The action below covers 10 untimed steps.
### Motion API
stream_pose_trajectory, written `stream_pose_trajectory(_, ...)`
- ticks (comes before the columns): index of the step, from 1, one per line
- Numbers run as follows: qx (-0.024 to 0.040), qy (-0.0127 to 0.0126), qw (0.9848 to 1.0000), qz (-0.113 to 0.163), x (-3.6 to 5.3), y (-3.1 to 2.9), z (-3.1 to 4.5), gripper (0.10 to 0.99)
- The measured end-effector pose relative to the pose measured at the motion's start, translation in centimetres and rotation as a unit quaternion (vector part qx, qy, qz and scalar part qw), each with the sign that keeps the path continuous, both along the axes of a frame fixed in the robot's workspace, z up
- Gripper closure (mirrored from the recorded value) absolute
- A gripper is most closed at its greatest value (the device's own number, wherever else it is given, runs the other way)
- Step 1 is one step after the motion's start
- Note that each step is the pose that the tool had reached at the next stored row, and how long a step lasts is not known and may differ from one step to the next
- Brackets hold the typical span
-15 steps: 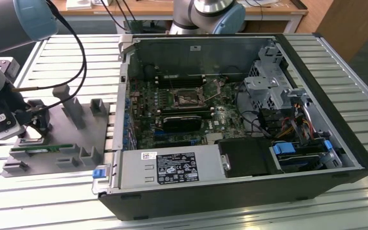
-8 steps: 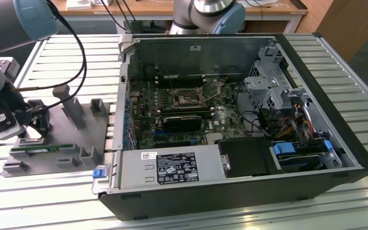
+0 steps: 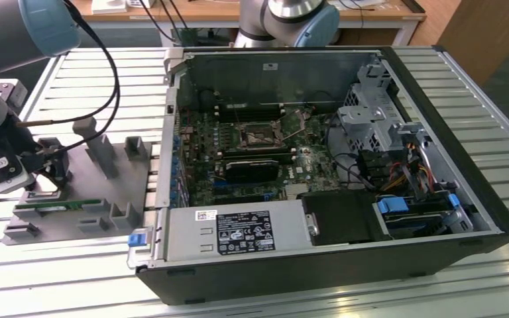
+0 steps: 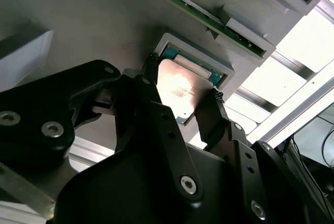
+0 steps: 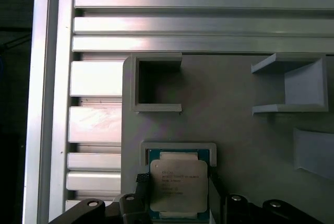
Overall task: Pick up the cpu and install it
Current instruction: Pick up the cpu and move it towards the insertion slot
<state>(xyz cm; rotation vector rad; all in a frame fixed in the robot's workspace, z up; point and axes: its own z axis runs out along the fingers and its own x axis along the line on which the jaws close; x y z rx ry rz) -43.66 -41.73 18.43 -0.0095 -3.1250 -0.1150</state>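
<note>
1. In the exterior view I am seeing the arm standing at the exterior view's left, with the hand [image 3: 53, 175] hanging low over the grey tray [image 3: 82, 189]. The tray is lying on the slatted table [image 3: 87, 73], just beside the open case [image 3: 325, 265]. A green stick [image 3: 47, 207] is lying along the tray's near edge, close to the hand. Inside the case, the socket [image 3: 256, 136] on the board is sitting uncovered, well apart from the hand.

2. In the second wrist view I am looking past the black hand [image 4: 183, 78] at the cpu [image 4: 177, 85]. The cpu is sitting in a shallow square pocket of the tray [image 4: 78, 15], its metal top catching the light. The fingers [image 4: 148, 85] are standing at two opposite edges of the cpu and appear to be touching them, so I am reading the hand as closed on the cpu. The stick [image 4: 203, 15] is lying just beyond the pocket.

3. In the first wrist view the cpu [image 5: 179, 185] is resting flat in its pocket, with the hand [image 5: 177, 177] gripping it from both sides. The tray [image 5: 235, 130] is lying on the table [image 5: 156, 25].
</note>
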Motion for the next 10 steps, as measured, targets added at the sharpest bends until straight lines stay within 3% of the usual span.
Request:
stream_pose_trajectory(3, 0.0002, -0.0002, 1.0000, 0.000, 0.01, 0.01, -0.02, 0.541)
stream_pose_trajectory(4, 0.0001, -0.0002, 1.0000, 0.000, 0.00, 0.01, -0.02, 0.478)
stream_pose_trajectory(10, 0.0000, 0.0000, 1.0000, 0.000, 0.00, 0.11, 0.01, 0.478)
